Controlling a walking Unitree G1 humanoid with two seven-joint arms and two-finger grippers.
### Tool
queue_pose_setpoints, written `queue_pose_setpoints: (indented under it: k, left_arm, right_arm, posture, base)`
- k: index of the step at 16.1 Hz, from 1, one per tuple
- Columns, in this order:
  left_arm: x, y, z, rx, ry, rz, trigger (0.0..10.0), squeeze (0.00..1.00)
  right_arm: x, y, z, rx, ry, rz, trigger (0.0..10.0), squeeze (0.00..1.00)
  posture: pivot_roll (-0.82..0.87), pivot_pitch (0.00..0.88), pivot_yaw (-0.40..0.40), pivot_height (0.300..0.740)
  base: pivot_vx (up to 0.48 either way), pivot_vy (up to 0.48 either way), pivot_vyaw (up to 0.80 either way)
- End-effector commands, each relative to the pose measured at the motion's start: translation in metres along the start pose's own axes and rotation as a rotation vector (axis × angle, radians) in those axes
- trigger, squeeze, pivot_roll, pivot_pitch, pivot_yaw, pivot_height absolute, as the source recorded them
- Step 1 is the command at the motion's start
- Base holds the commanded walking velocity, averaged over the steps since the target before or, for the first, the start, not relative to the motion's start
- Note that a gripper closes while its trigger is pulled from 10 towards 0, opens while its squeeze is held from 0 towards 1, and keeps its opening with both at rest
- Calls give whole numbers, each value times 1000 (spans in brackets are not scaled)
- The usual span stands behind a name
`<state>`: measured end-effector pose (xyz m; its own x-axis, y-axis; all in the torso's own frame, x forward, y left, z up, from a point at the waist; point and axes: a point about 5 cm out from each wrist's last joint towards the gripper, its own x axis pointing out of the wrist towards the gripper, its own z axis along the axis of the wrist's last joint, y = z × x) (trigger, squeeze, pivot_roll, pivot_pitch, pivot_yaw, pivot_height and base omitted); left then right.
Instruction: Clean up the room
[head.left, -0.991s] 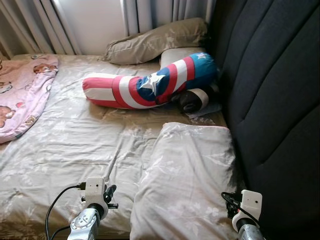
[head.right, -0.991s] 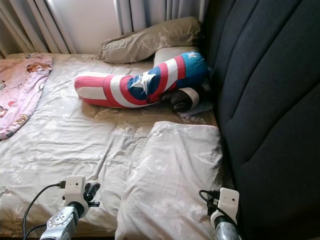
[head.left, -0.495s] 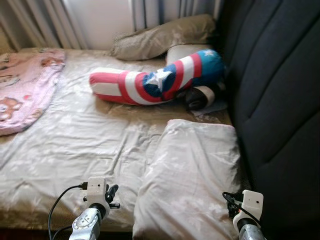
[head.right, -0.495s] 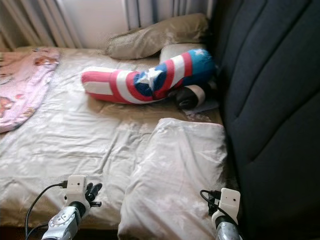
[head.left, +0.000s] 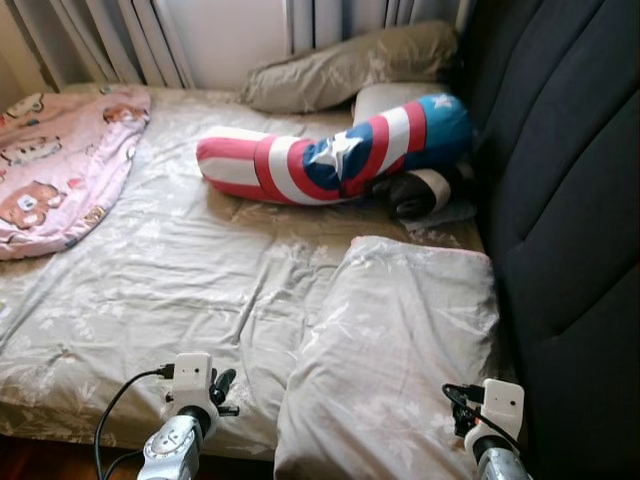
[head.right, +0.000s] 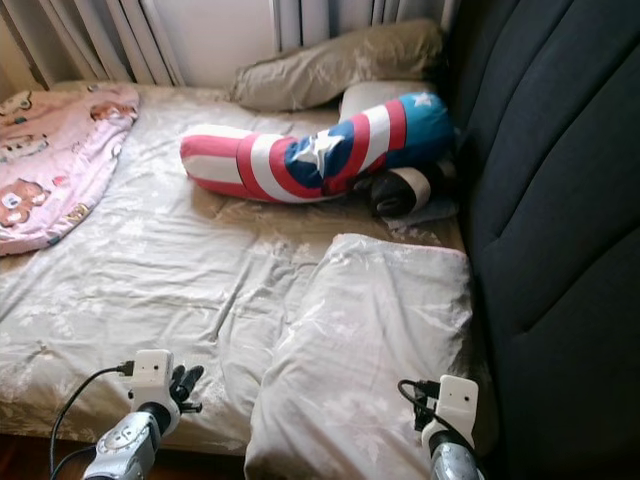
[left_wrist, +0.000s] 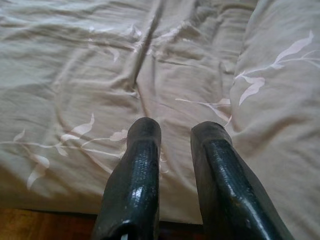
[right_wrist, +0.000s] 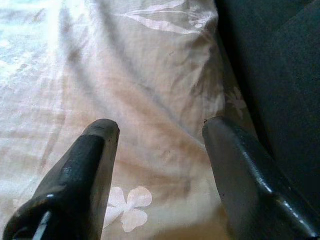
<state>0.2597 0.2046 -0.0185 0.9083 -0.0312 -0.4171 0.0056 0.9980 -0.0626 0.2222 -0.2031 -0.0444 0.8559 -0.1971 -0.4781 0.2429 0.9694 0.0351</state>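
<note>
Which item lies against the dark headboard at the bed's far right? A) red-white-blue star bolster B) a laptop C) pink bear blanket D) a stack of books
A: the star bolster has its blue end against the headboard, while the pink blanket lies at the bed's far left.

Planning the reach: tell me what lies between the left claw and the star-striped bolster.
Bare, wrinkled beige sheet alone, seen in the left eye view, lies between the left claw and the star-striped bolster.
</note>
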Motion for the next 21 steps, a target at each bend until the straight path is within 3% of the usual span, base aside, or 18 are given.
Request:
queue_pose_setpoints:
  k: [1, 5, 8, 18, 21]
  left_arm:
    - [-1, 1, -3, -4, 12, 7, 10000, 0]
    - [-1, 2, -1, 31, 10, 10, 10000, 0]
    - [0, 3, -1, 14, 11, 19, 10000, 0]
    - [-1, 5, 0, -29, 2, 30, 10000, 0]
    - [0, 4, 1, -3, -1, 21, 10000, 0]
  right_arm:
    - [-1, -1, -3, 0, 22, -4, 10000, 0]
    - [-1, 0, -4, -2, 25, 3, 10000, 0]
    - [-1, 0, -4, -3, 28, 4, 10000, 0]
    - [-3, 9, -9, -2, 38, 81, 10000, 0]
    - [-4, 12, -8, -22, 30, 109, 10000, 0]
  posture:
    - [-31, 64, -37, 740]
    - [-31, 66, -35, 740]
    - [-32, 67, -34, 740]
    - [-33, 77, -30, 740]
    - [-34, 78, -30, 740]
  base:
    - [0, 0, -781]
    - [0, -188, -781]
    - [0, -90, -781]
    - [0, 48, 0]
    - [0, 126, 200]
